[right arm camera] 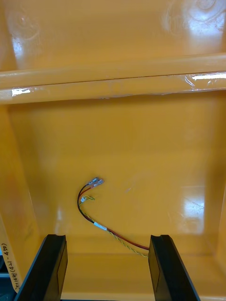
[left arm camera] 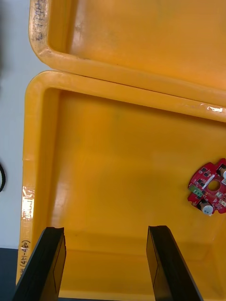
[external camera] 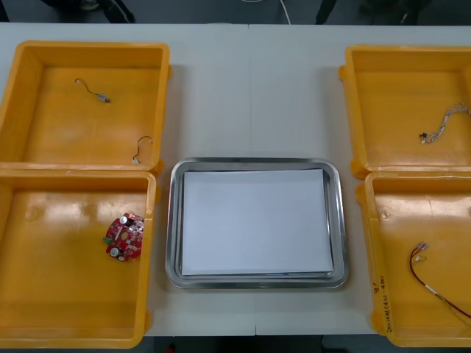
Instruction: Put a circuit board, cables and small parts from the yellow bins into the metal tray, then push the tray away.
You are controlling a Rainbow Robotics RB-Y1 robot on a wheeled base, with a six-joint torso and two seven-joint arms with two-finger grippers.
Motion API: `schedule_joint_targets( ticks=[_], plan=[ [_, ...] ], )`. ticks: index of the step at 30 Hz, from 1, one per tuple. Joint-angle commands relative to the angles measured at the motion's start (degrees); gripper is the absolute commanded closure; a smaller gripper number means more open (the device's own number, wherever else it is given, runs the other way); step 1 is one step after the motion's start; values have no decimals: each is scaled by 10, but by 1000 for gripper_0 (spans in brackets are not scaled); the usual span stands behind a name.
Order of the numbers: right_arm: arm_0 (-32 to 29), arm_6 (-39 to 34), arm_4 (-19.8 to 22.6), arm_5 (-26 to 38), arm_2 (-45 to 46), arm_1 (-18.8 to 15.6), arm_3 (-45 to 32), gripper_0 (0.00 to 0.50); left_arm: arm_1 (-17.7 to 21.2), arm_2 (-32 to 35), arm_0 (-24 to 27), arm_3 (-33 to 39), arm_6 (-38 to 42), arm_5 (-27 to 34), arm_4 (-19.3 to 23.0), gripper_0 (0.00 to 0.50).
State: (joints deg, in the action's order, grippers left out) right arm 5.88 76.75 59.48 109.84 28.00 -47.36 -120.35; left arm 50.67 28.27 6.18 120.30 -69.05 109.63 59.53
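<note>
As right tool [right arm camera: 108,236] gapes near cable [right arm camera: 96,225], yellow bin [right arm camera: 19,188] walls around.

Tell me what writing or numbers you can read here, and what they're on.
"(451-480)", roughly, handwritten on the near left bin, on its rim.
Dark handwriting on the far left bin, on its rim: too blurred to read.
Handwriting on the near right bin, on its rim: roughly "(421-450)".
The circuit board: no readable print.
</note>
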Motion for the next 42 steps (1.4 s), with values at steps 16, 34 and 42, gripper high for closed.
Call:
schedule_joint_targets(
  ticks=[16,34,42],
  plan=[
    [-6,-16,-3,-8,25,-27,-18,0,-31,-3,-22,5,-37,4,7,0],
    [-51,-5,-12,-45,1,-27,-23,0,-20,-82,25,34,155,4,1,0],
    [-105,2,-9,-79,-12,-26,-45,0,-20,-117,48,42,238,4,-5,0]
  ],
)
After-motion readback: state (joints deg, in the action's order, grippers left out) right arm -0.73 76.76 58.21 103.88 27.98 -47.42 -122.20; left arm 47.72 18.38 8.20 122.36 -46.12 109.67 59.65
